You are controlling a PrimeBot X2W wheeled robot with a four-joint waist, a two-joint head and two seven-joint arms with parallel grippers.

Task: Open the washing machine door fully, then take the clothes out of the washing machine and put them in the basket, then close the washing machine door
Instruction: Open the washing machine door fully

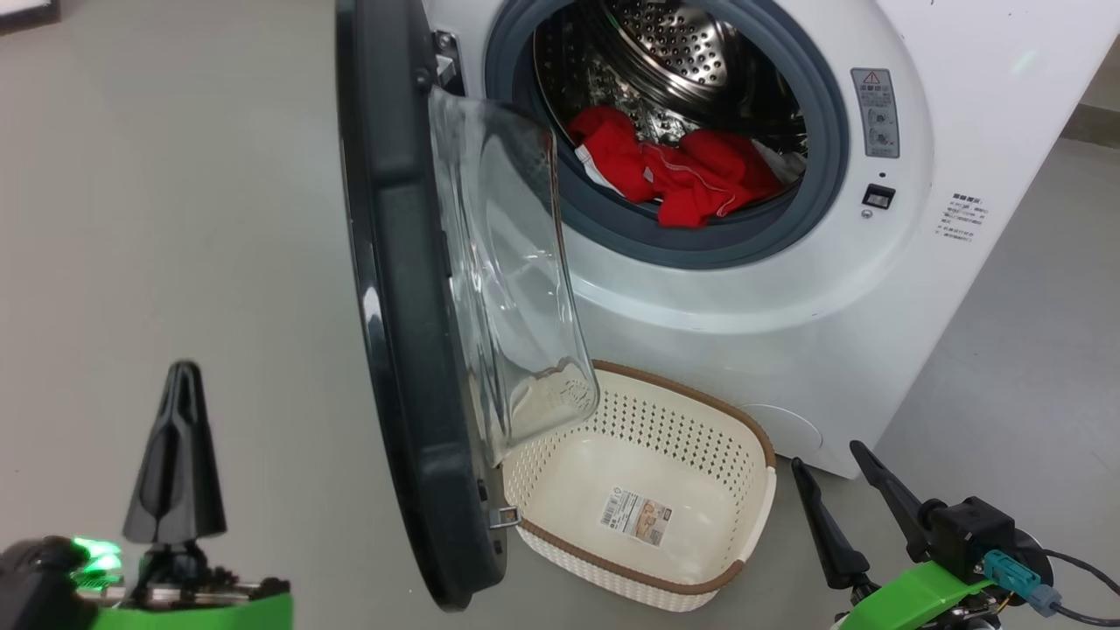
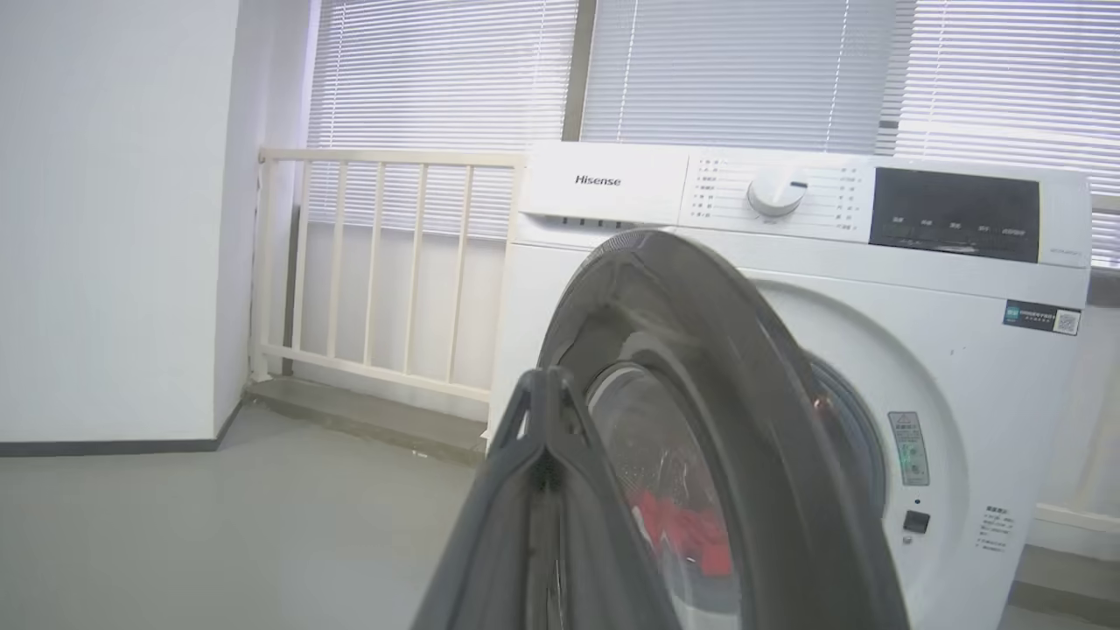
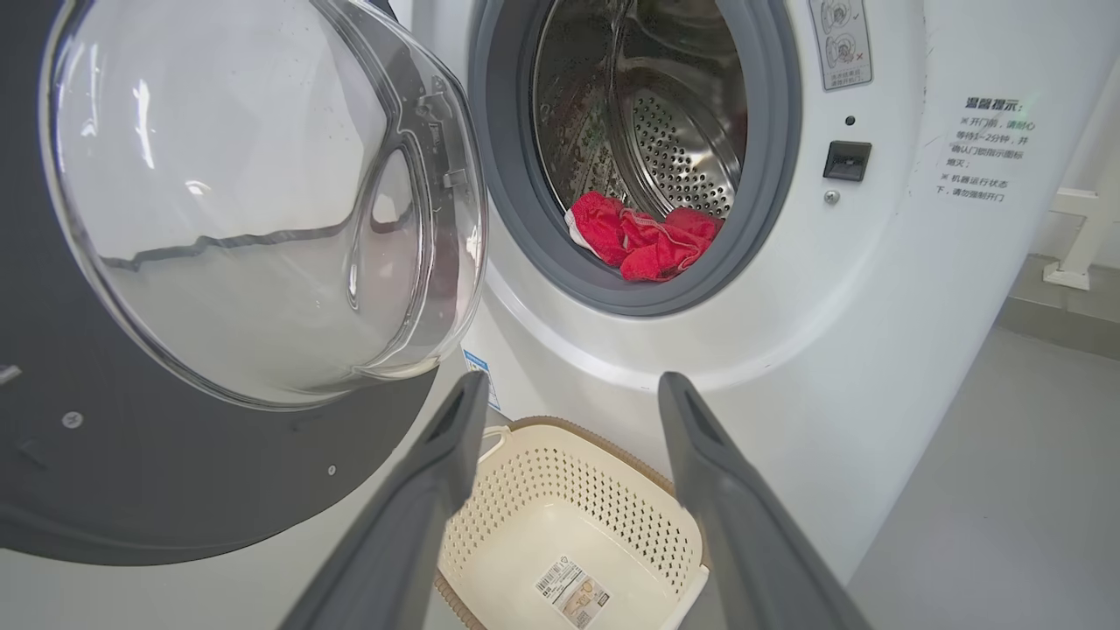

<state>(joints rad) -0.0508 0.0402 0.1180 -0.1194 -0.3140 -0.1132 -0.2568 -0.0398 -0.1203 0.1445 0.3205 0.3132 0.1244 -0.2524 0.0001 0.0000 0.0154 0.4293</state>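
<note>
Red clothes [image 1: 678, 171] with white trim lie heaped at the front of the steel drum [image 1: 674, 52], spilling onto the lower lip of the grey gasket [image 1: 787, 219] of the washing machine [image 1: 787, 289]. The washing machine door [image 1: 394, 306] stands wide open, hinged on the left, its glass bowl [image 1: 507, 280] bulging toward the opening. On the floor [image 1: 175, 219] against the machine's front sits the basket [image 1: 647, 420], a label sticker [image 1: 636, 518] on its bare bottom. From the head view, the door's lower edge overlaps its left corner. The left claw [image 1: 184, 376] hangs left of the door, fingers pressed together, holding nothing. The right claw [image 1: 828, 457] hovers just right of the basket, fingers spread apart, empty.
</note>
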